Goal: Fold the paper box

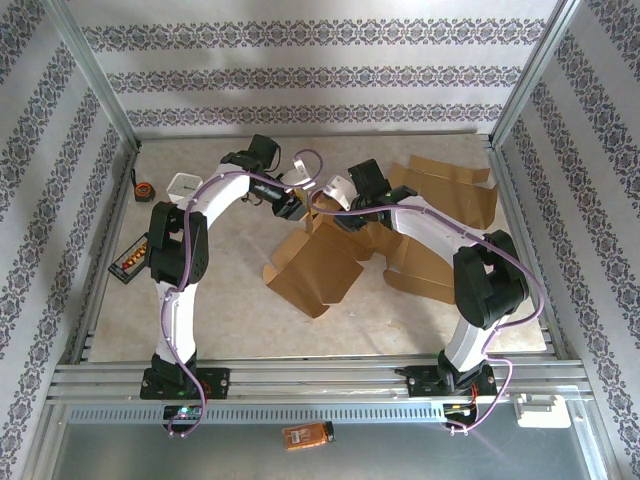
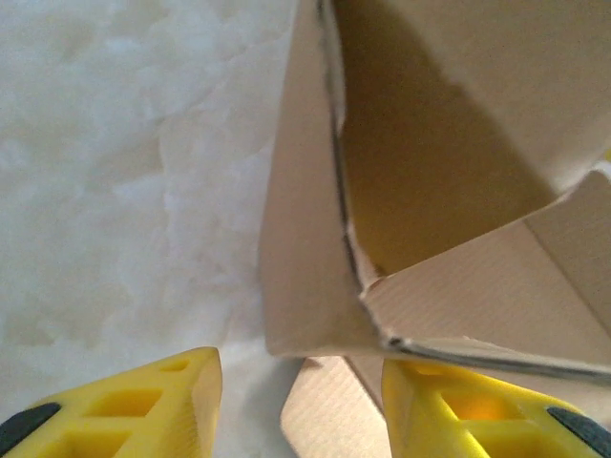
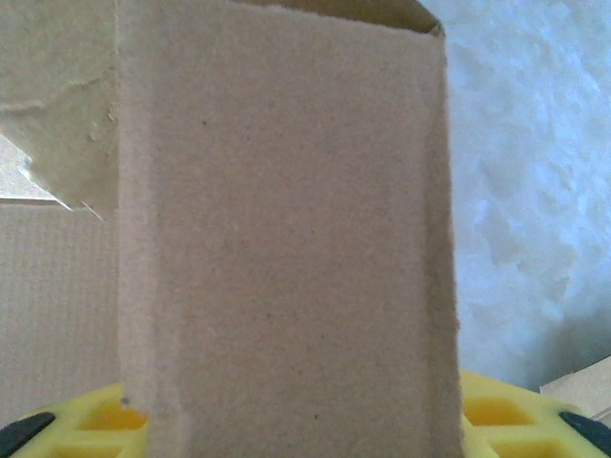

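Left jaws stand apart, a corner of the paper box (image 2: pixel 315 286) before them, not clamped; for right jaws, a flap (image 3: pixel 286 239) between, I cannot tell the grip. The paper box (image 1: pixel 318 268) lies mid surface (image 1: pixel 240 310), jaws at its 12 o'clock. Risk, I think: a loose flap may slip and spring open

My 2 arms, the left arm (image 1: pixel 178 315) and the right arm (image 1: pixel 462 345), are made of smooth white tubes linked by bulky black joints (image 1: pixel 180 250). A thin purple cable (image 1: pixel 212 186) loops loosely along each one and runs down to a black base (image 1: pixel 183 380). My fingers (image 2: pixel 143 410) are bright yellow plastic, moulded with hollow cells like a lattice, and each carries a dark black pad (image 2: pixel 24 425) at its outer edge.
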`<control>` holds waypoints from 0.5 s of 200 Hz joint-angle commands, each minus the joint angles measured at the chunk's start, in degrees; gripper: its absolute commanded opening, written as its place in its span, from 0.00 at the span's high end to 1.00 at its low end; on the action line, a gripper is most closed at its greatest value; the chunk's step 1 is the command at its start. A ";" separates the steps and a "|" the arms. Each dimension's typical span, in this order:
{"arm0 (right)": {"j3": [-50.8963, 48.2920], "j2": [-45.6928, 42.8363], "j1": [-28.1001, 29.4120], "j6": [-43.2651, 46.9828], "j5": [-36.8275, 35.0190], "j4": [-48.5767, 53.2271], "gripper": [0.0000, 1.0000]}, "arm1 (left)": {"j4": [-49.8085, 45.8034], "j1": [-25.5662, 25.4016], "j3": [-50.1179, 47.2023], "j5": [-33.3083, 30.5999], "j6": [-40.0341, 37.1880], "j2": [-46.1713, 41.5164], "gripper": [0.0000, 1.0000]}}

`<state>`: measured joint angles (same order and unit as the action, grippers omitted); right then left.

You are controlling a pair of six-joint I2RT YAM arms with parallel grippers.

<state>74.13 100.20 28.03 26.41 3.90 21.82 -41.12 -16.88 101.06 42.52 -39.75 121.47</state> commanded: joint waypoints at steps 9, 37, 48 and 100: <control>1.28 0.26 0.71 0.76 1.24 1.03 0.49 | 2.00 -0.99 -1.39 6.22 4.68 -0.33 0.54; 1.11 0.11 0.81 0.46 1.52 0.96 0.49 | 9.10 -1.99 -5.83 6.06 8.60 -1.53 0.57; 1.02 -0.08 0.80 0.39 1.59 0.87 0.49 | 11.81 -2.59 -7.62 6.08 10.04 -2.21 0.59; 0.88 -0.30 0.83 0.00 1.59 0.78 0.49 | 27.97 -4.52 -17.49 3.84 18.21 -6.45 0.62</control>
<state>74.13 100.20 28.03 26.39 4.12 22.06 -24.16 -19.84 87.18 45.95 -26.92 119.52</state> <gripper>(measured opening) 0.506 0.382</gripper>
